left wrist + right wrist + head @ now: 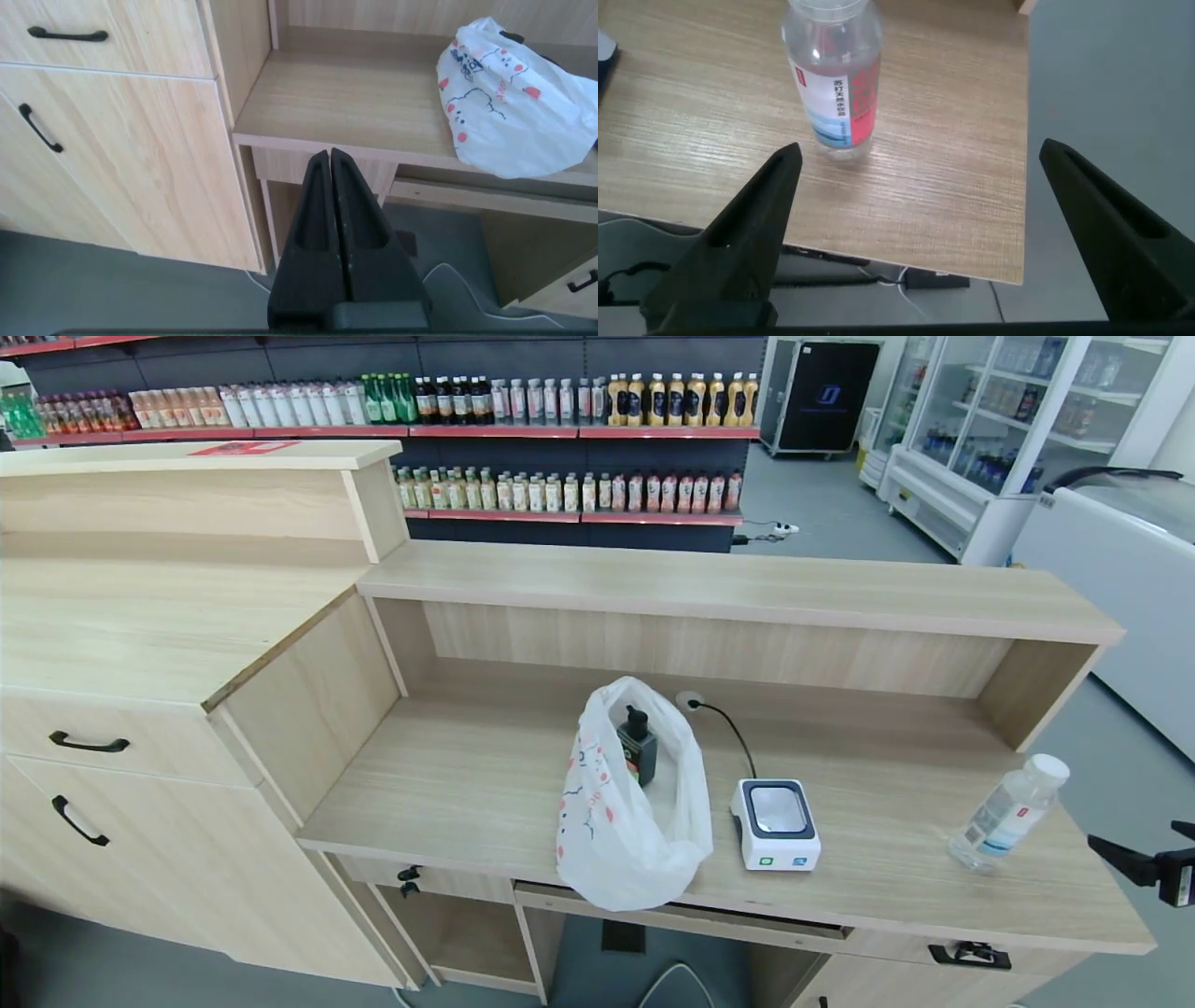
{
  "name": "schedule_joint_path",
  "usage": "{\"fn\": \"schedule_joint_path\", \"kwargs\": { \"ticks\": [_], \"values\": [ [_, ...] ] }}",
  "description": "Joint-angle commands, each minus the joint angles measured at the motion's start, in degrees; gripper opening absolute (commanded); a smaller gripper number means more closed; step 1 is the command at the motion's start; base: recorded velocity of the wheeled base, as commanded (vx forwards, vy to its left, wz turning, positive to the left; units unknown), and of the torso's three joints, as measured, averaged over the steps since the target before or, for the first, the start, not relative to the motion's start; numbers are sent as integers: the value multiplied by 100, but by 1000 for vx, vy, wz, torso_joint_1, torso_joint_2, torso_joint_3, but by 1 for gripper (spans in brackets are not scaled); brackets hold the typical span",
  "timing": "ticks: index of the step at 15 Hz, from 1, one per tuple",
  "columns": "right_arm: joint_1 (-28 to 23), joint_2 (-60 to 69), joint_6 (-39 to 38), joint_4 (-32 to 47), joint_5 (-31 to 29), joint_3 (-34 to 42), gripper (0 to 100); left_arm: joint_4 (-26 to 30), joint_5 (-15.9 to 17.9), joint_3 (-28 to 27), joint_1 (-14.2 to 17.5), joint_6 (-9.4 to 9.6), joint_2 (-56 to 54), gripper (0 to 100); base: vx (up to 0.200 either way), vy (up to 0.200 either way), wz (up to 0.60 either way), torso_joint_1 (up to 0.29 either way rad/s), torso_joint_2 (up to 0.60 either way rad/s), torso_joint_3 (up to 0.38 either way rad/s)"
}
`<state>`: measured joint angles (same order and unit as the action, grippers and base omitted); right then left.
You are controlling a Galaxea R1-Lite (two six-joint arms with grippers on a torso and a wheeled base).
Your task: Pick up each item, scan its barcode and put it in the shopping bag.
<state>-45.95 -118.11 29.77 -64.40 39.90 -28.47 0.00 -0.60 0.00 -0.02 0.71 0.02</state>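
Right gripper [920, 149], jaws spread wide, just short of the upright clear plastic bottle [833, 75] near the right front corner of the counter [878, 887]: an off-centre closure could tip it over the edge.

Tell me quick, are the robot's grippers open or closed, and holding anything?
Left gripper: closed, holding nothing.
Right gripper: open, empty, with the bottle just ahead of it.

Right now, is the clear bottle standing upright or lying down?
Upright: the bottle stands on its base on the counter, cap on top, before the open right gripper.
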Motion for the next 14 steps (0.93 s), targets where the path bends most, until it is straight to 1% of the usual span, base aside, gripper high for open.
{"fn": "schedule_joint_path", "kwargs": {
  "ticks": [1,10,14],
  "values": [
    [-20,-326,3,-160,9,-19,100,0,-2,0,2,0,-2,0,0,0,0,0,0,0],
    [200,-1082,38,-1074,18,-151,100,0,-2,0,2,0,-2,0,0,0,0,0,0,0],
    [446,-1381,38,-1400,27,-238,100,0,-2,0,2,0,-2,0,0,0,0,0,0,0]
  ]
}}
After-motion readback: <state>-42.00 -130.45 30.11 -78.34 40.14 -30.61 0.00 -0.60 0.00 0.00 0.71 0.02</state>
